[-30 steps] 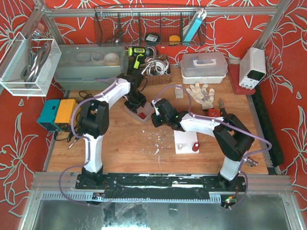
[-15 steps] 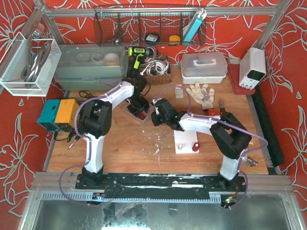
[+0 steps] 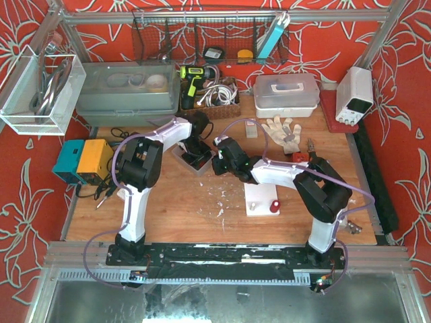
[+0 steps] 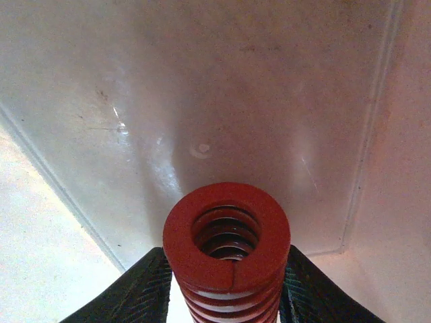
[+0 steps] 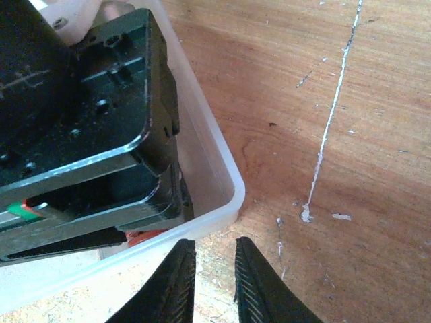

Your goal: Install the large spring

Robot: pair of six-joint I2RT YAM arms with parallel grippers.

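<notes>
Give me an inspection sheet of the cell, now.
Surface: wooden table, white scuffs.
Job's things: red spring in clear tray; white base plate on table.
Clutter: gloves, lidded box, drill.
Grippers: left gripper closing on spring; right gripper at tray corner, narrow gap, grip unclear.
Cables: purple cables along both arms.
Surroundings: red floral walls, power supply, wire rack.

Glossy red metal spring (image 4: pixel 226 269), scuffed translucent plastic tray (image 4: pixel 202 101), scratched matt wooden table (image 5: pixel 350 101)
</notes>
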